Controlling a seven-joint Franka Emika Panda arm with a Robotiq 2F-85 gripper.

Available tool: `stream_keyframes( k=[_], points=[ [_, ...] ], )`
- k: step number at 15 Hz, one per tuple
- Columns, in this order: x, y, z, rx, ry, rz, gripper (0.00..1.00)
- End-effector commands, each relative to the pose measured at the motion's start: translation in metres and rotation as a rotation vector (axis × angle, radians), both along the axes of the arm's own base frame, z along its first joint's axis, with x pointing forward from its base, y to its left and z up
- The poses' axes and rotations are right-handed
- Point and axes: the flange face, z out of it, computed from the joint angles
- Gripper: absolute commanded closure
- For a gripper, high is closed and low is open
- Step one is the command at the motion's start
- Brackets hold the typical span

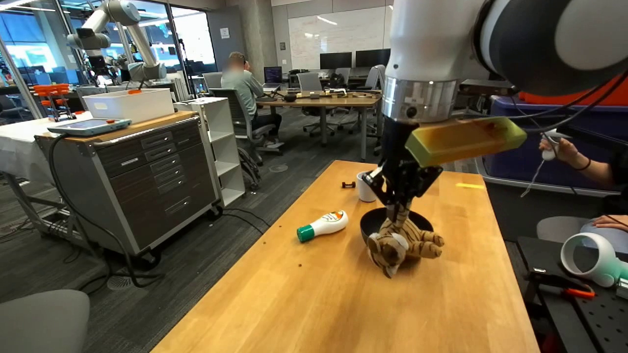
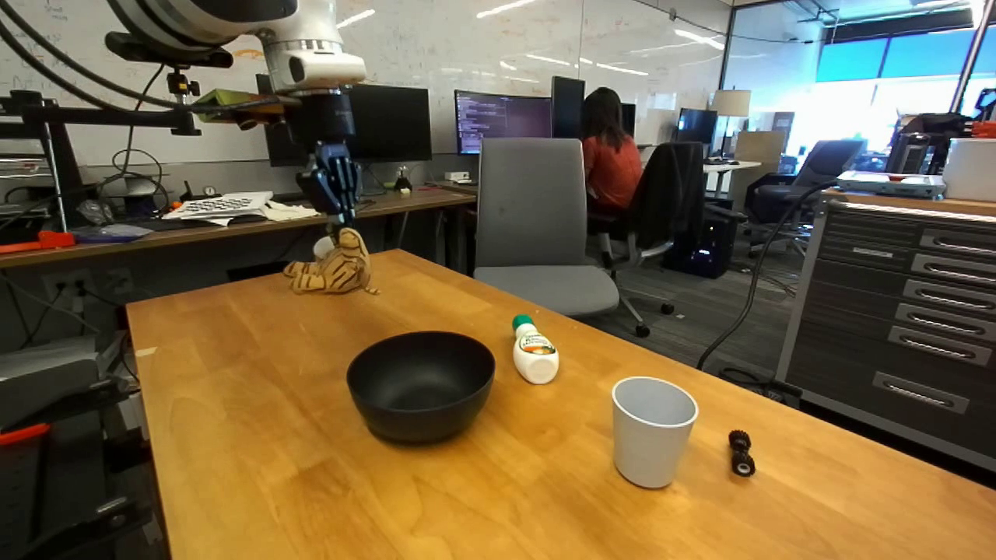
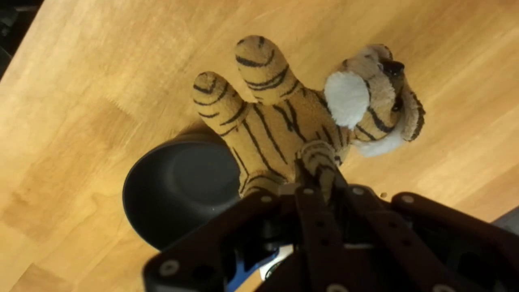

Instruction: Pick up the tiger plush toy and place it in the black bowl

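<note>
The tiger plush toy (image 1: 392, 245) is tan with dark stripes. It also shows in the other exterior view (image 2: 338, 268) and the wrist view (image 3: 275, 125). My gripper (image 3: 320, 166) is shut on one striped limb, and the toy's body and head hang below the fingers. The gripper shows in both exterior views (image 1: 400, 211) (image 2: 342, 222). The black bowl (image 2: 420, 389) stands upright on the table and its visible inside is bare. In the wrist view the bowl (image 3: 162, 194) lies left of the toy, partly behind it. I cannot tell whether the toy touches the table.
A white bottle with a green cap (image 2: 535, 354) lies beside the bowl on the wooden table (image 2: 257, 404). A white cup (image 2: 652, 435) and a small black dumbbell-shaped piece (image 2: 741, 453) stand near it. A grey chair (image 2: 537, 225) is at the table's side.
</note>
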Motion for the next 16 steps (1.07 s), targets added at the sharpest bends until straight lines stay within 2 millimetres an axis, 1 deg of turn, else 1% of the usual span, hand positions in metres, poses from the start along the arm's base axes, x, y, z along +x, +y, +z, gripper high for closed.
stream_keyframes(
  k=[1,2,4,8,10,12,13,16],
  points=[
    [0.013,-0.026,0.034,-0.005,-0.046,-0.058,0.91],
    [0.016,-0.034,0.037,-0.008,-0.054,-0.075,0.9],
    [0.024,-0.055,0.037,-0.02,-0.062,-0.12,0.9],
    [0.033,-0.102,0.026,-0.046,-0.049,-0.224,0.9],
    [0.036,-0.122,0.018,-0.061,-0.039,-0.272,0.9],
    [0.039,-0.136,0.009,-0.072,-0.031,-0.312,0.9],
    [0.041,-0.14,0.005,-0.076,-0.028,-0.326,0.9],
    [0.045,-0.144,-0.009,-0.084,-0.012,-0.359,0.9]
  ],
)
